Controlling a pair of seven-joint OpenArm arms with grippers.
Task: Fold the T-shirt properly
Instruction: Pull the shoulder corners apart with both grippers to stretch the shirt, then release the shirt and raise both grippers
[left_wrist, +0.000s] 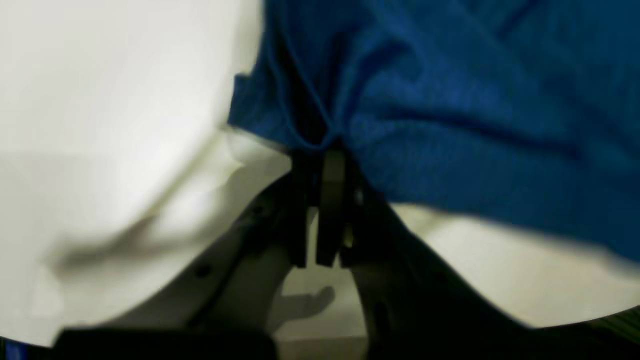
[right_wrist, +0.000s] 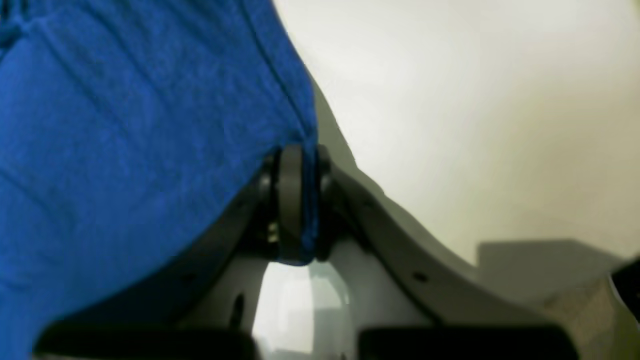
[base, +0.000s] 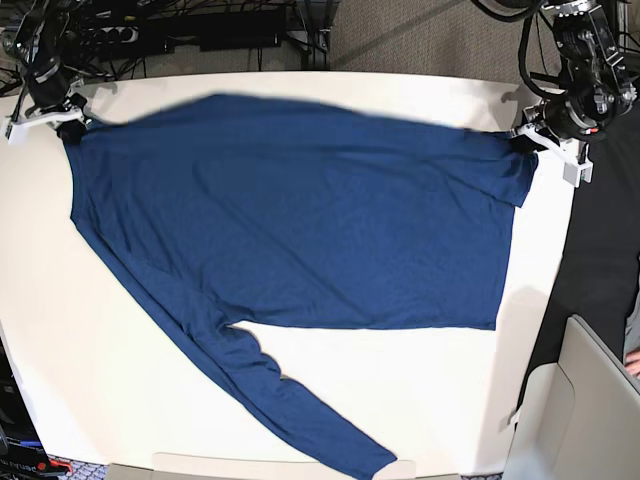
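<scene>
The dark blue T-shirt (base: 300, 230) is stretched across the white table (base: 90, 370), one long sleeve trailing to the front edge. My left gripper (base: 522, 140) is shut on the shirt's far right corner; in the left wrist view the cloth (left_wrist: 450, 125) is pinched at the left gripper (left_wrist: 320, 150). At the far left corner my right gripper (base: 70, 125) is shut on the shirt's other corner. The right wrist view shows the fabric (right_wrist: 125, 150) clamped in the right gripper (right_wrist: 297, 155).
Cables and dark equipment (base: 200, 30) lie beyond the table's far edge. A pale grey panel (base: 585, 400) stands off the table's right side. The long sleeve's cuff (base: 375, 463) reaches the front edge.
</scene>
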